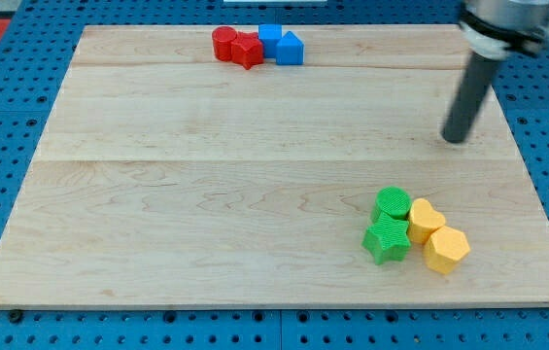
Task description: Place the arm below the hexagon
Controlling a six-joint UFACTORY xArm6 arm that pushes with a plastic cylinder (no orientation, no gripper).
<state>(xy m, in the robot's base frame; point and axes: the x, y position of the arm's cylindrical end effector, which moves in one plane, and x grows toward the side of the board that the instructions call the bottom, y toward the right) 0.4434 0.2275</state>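
Observation:
The yellow hexagon (446, 251) lies near the board's lower right, the lowest of a tight cluster. Touching it is a yellow heart-like block (424, 219); a green round block (392, 205) and a green star (386, 240) are close by. My tip (457, 138) is at the end of the dark rod at the view's right, well above this cluster, roughly in line with the hexagon. It touches no block.
At the view's top, a red round block (223, 43), a red star-like block (247, 50), a blue cube (270, 39) and a blue angular block (290, 49) sit in a row near the wooden board's (206, 175) top edge. Blue pegboard surrounds the board.

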